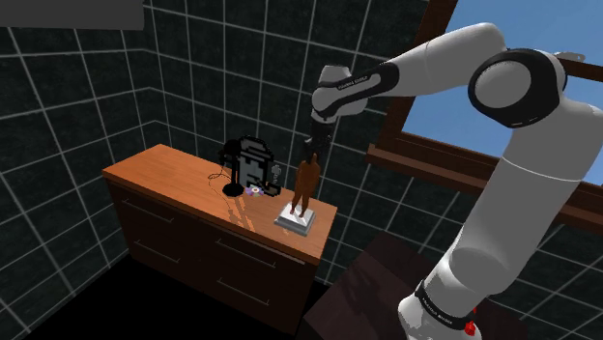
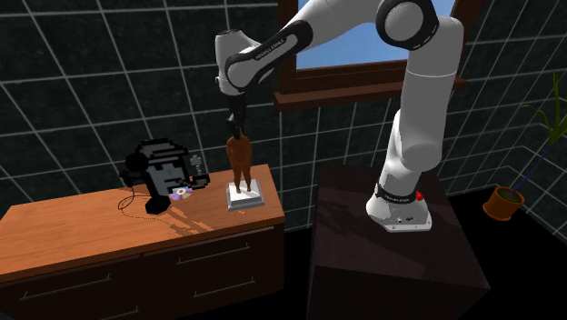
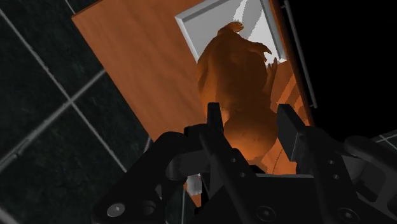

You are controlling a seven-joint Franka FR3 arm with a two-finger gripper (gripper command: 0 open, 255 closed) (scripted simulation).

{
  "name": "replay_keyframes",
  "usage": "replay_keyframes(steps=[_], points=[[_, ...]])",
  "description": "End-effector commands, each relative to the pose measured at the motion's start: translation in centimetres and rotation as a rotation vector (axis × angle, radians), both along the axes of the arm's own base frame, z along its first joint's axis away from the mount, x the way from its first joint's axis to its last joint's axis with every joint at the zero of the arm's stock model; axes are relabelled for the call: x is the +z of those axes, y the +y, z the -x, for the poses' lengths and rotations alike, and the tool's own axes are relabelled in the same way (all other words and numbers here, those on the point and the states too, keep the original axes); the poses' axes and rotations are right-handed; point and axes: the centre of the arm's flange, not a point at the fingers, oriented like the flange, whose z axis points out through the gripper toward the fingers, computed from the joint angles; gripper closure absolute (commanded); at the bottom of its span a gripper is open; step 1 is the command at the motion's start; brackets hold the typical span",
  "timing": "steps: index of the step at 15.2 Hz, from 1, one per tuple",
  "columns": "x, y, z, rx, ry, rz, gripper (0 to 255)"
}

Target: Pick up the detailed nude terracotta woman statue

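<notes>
**Position.** The brown terracotta-coloured standing woman statue (image 1: 305, 184) (image 2: 240, 164) (image 3: 235, 70) stands upright on a pale square plinth (image 1: 287, 223) (image 2: 256, 196) (image 3: 203, 25). The plinth sits at the end of the orange-brown wooden bench (image 1: 164, 174) (image 2: 73, 227) nearer the arm's stand.

**Key relation.** The statue's long axis is vertical. The black two-finger gripper (image 1: 311, 147) (image 2: 236, 127) (image 3: 248, 121) is directly above it and points down along that axis. In the wrist view the fingers (image 3: 213, 124) sit on opposite flanks of the statue's upper part with no gap visible, so they are judged to be pinching it. The feet appear to be on the plinth, so a straight vertical lift is indicated.

**Count.**
- One statue
- One plinth
- One gripper
- One bench
- One blocky dark grey figure with black headphones (image 1: 253, 164) (image 2: 168, 168), apart from the statue
</notes>
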Motion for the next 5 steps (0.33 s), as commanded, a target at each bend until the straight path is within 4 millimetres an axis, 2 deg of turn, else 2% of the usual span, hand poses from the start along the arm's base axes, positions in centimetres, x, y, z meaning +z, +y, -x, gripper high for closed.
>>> replay_keyframes(steps=[1,3,5], points=[[1.2,0.0,0.0,0.000,-0.002,0.000,255],[2.3,0.0,0.0,0.000,-0.002,0.000,255],[2.4,0.0,0.0,0.000,-0.002,0.000,255]])
